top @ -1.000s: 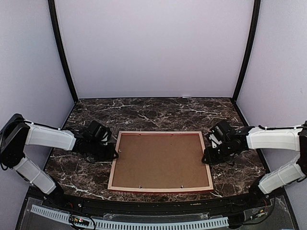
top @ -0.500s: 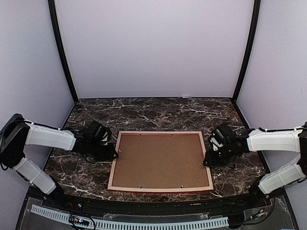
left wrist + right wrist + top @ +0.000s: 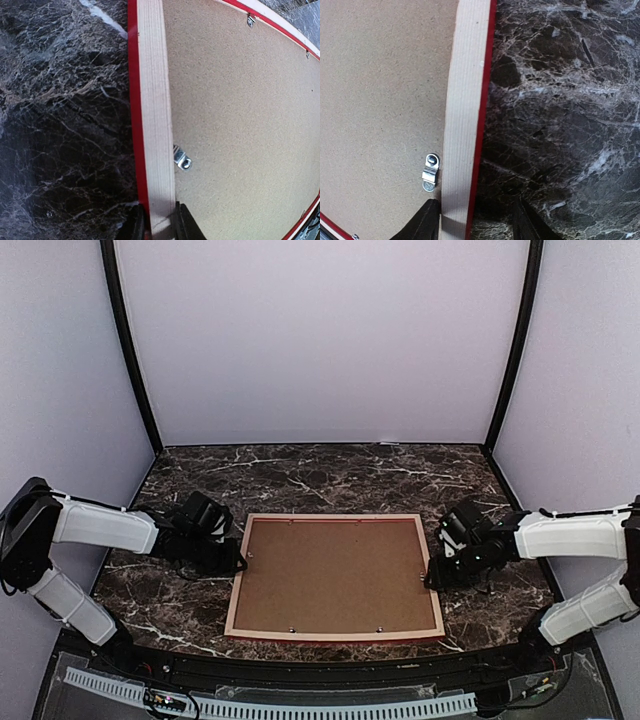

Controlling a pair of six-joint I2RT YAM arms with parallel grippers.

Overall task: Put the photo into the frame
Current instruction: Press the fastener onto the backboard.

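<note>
Red-fronted pale wooden picture frame (image 3: 155,125) lying face down on the dark marble bench (image 3: 300,475)
Left gripper (image 3: 160,221) pinches its left rail; right gripper (image 3: 476,217) straddles the right rail half-open, holding nothing. The photo is unseen, perhaps under the brown fibreboard backing (image 3: 335,575). Lifting with one side gripped could twist the frame and spill that backing

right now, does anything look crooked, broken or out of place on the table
Nothing stands out. The frame lies flat and back up on the table, with the backing board seated squarely inside it. No damage, spill or stray piece shows in any view.
</note>
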